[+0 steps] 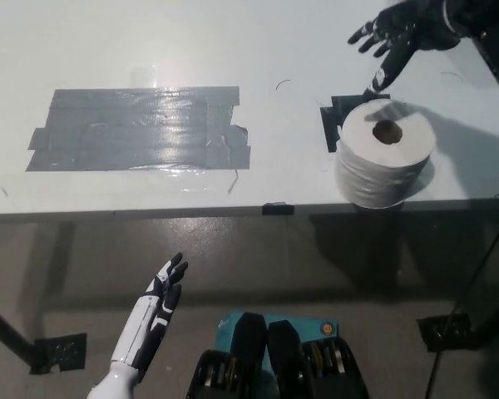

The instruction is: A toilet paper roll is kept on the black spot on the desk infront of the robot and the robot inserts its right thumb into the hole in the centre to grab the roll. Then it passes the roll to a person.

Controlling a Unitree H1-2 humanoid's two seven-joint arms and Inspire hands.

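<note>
white desk (pixel 191 50), 1 paper roll (pixel 385 163)

It looks like a robot test lab: a plain white bench (pixel 150 50) with grey tape patches (pixel 137 129), a black marker spot (pixel 337 116), and a bare concrete floor (pixel 83 266).

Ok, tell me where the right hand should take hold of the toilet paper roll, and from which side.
Grip the toilet paper roll through its centre hole. The roll stands on end on the desk, hole facing up, so the thumb should probably come down from above. The right hand, open, hovers just behind it; the left hand rests below the desk edge.
</note>
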